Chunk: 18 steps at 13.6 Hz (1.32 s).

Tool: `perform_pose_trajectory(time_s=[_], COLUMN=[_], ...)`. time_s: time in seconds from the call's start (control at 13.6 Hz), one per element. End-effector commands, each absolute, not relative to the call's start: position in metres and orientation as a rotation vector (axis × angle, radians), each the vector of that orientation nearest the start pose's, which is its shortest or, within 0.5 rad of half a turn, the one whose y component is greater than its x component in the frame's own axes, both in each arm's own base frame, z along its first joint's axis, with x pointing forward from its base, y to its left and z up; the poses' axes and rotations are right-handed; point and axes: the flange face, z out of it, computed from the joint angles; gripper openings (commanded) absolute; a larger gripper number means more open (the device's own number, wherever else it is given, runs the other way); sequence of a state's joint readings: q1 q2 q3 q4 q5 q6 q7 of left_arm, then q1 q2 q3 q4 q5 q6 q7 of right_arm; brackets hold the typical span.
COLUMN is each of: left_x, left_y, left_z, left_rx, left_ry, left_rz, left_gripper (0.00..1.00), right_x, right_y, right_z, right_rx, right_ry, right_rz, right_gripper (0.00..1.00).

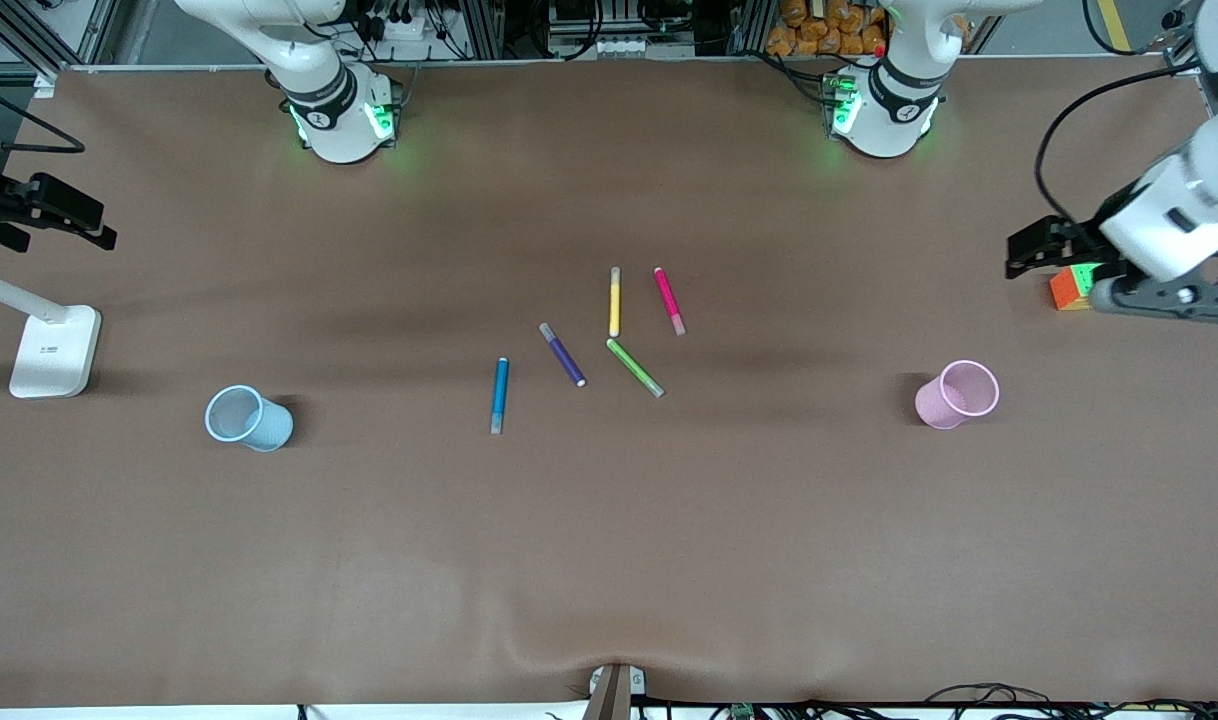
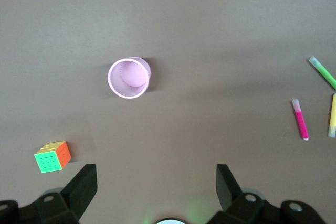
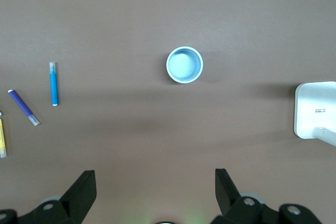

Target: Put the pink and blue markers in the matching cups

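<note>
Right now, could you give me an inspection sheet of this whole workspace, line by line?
Surface: brown table, slight wrinkle at the camera-side edge.
Job's things: pink marker and blue marker lying flat mid-table; pink cup upright toward the left arm's end, blue cup upright toward the right arm's end, both empty.
Clutter: purple marker, yellow marker, green marker, colour cube, white stand base.
Left end effector: open, above the table near the cube.
Right end effector: open, above the table near the blue cup.
Cables: black cable on the left arm.
Surroundings: orange items past the table's edge.
</note>
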State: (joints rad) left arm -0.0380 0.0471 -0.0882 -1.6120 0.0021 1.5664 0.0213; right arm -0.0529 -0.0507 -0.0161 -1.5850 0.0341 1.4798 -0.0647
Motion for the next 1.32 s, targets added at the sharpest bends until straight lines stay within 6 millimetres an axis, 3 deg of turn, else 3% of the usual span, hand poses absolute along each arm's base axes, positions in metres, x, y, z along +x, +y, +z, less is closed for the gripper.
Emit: perform_pose_trajectory(time_s=[0.0,0.51,0.81,1.17,1.25], left_x=[0.577,0.598,0.601,0.603,0.600], left_y=[-0.084,-0.110,-0.149,-0.160,-0.172], left_z=[0.572,0.513,0.502,0.466,0.463], left_rx=[-3.131,-3.131,-3.142,-3.173,-3.160], left_ry=[0.286,0.295,0.130,-0.141,-0.183], left_rz=[0.159,0.308,0.268,0.392,0.396], left_gripper=[1.00,1.00,1.00,1.00,1.00], right_x=[0.526,0.525,0.527,0.529,0.529], right_y=[-0.033,-0.031,-0.030,-0.029,-0.028], right_z=[0.643,0.642,0.645,0.646,0.647], right_rx=[-3.094,-3.092,-3.092,-3.090,-3.090], right_ry=[-0.002,-0.007,-0.012,-0.014,-0.017], right_rz=[0.064,0.080,0.057,0.035,0.028], right_gripper=[1.00,1.00,1.00,1.00,1.00])
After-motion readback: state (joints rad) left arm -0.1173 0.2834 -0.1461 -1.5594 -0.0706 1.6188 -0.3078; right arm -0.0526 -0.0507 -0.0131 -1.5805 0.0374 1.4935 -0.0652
